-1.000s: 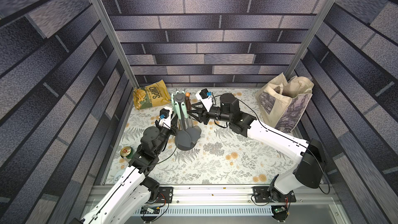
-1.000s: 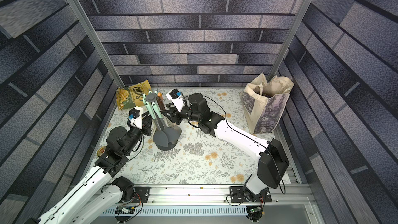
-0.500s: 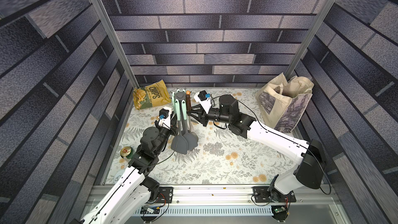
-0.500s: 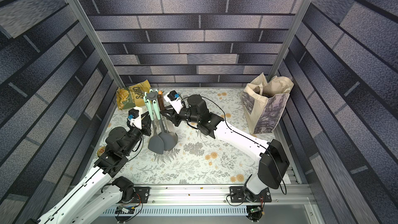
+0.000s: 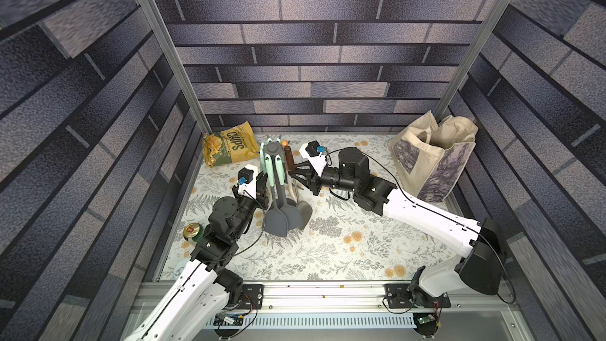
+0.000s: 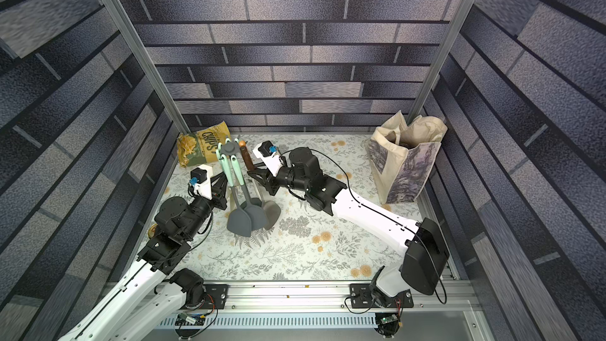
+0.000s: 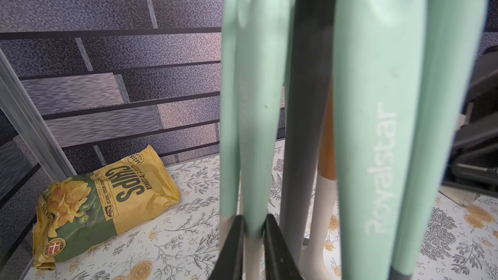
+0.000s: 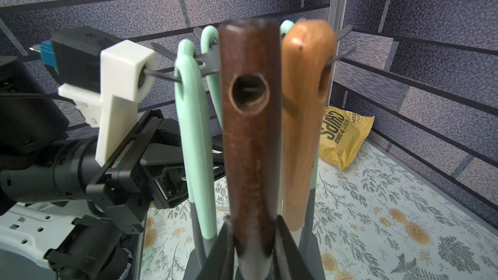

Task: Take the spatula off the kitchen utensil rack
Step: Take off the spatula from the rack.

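**At the kitchen utensil rack (image 5: 271,149), a caught hook could bring everything down**

Well in front of the rack, toward the arms' mounts, a drink can (image 5: 191,229) sits on the tabletop (image 5: 328,250), clear of trouble.

Closer in, on the rack's left side, the left hand (image 7: 253,227) is clamped on the low end of a mint-handled turner (image 7: 258,103) that hangs from the crown. That looks like weak bracing. A hanging utensil swings, so it would steady the stand little, and any tug there pulls against the other arm.

On the rack's right side, the right hand (image 8: 253,234) is clamped on the spatula (image 8: 249,157), which I take to be the dark-wood-handled one. It hangs from the rack, with a hook (image 8: 254,87) passing through the hole in its handle. If it is drawn sideways before the hole is lifted free, it would likely catch on the hook and drag or tip the loaded rack.

A lighter wooden handle (image 8: 304,130) hangs just beside the spatula and could be knocked off. Lower down, the grey heads (image 5: 277,223) crowd together and may snag. Both hands sit near each other across the rack, so a wide swing risks a bump.

Behind the rack lies a chips bag (image 5: 229,147), where a toppled stand would probably land.
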